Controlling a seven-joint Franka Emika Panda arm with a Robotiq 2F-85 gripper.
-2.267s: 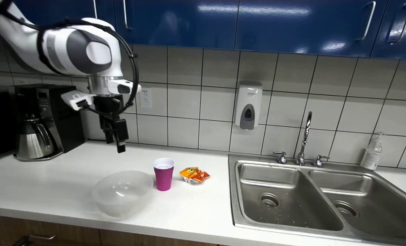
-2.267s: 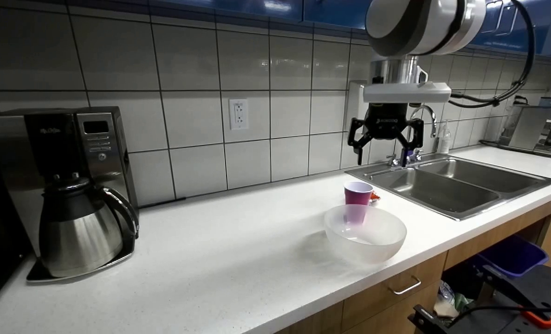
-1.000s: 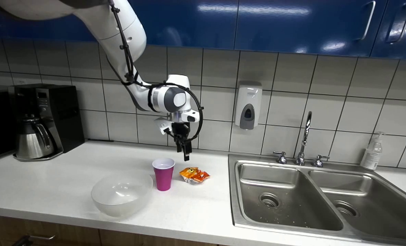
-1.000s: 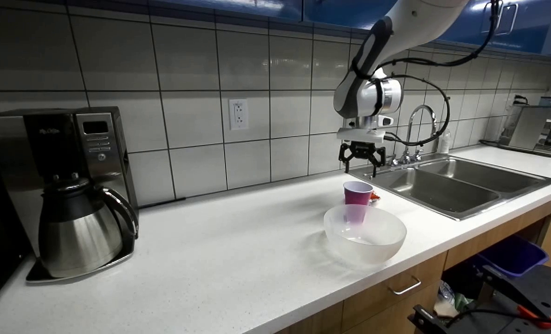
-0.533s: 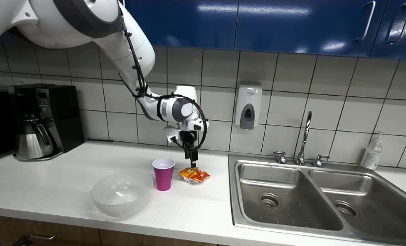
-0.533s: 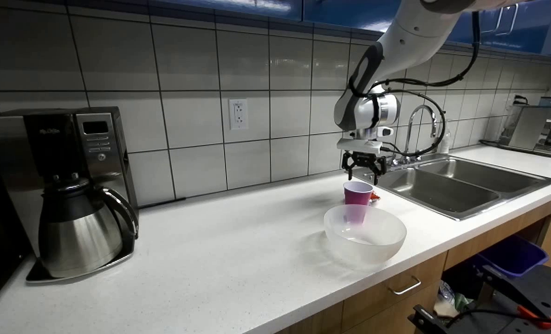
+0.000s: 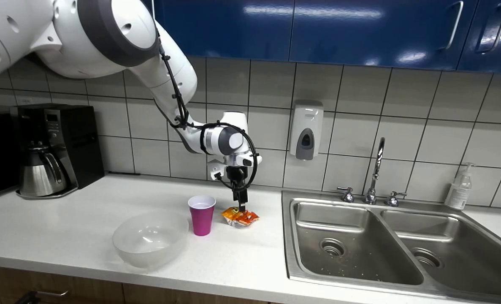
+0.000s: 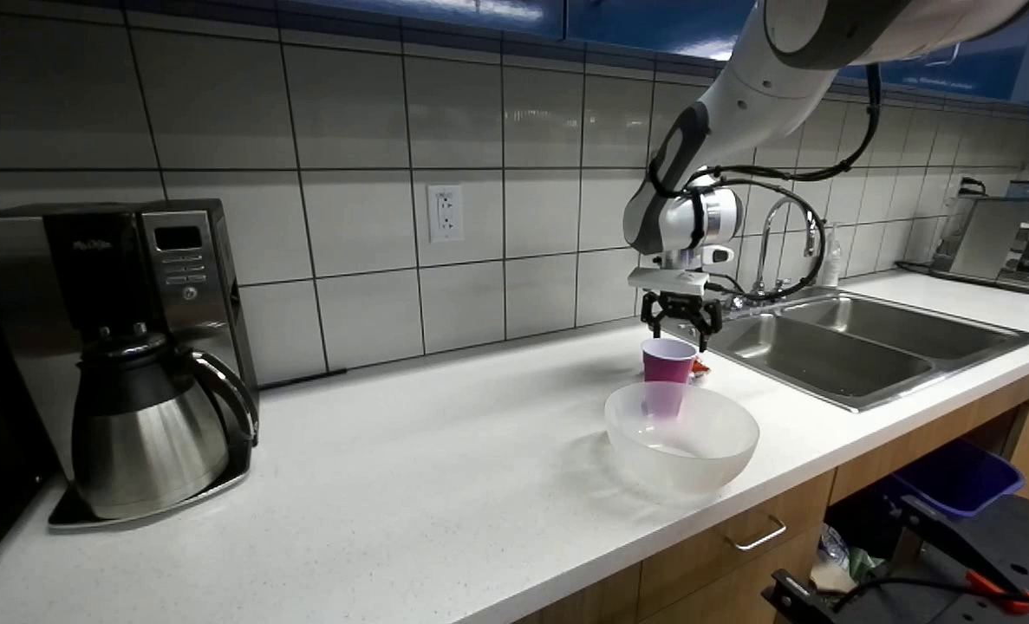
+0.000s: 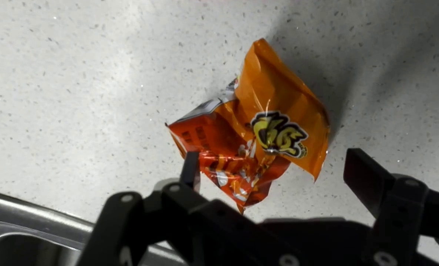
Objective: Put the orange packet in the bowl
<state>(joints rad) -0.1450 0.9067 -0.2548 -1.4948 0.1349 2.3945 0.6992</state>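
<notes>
The orange packet (image 7: 238, 219) lies crumpled on the counter, right of the pink cup in an exterior view. Only a small part of the packet (image 8: 699, 367) shows behind the cup in an exterior view. The wrist view shows the packet (image 9: 256, 125) whole, with a yellow logo. My gripper (image 7: 242, 207) is low over the packet, pointing down. In the wrist view the gripper (image 9: 271, 160) is open; its left fingertip overlaps the packet's edge, its right one is apart from it. The translucent bowl (image 7: 149, 255) stands in both exterior views (image 8: 683, 468), with nothing in it.
The pink-magenta cup (image 7: 202, 219) stands upright between packet and bowl; it also shows in an exterior view (image 8: 667, 368). The steel sink (image 7: 290, 236) lies right of the packet. A coffee maker (image 7: 64, 143) stands at the far left. A tiled wall (image 7: 229, 164) is behind.
My gripper has moved from higher up, left of the cup in an exterior view, rightward and down to just above the packet. It stays open. Packet, cup and bowl have not moved.
</notes>
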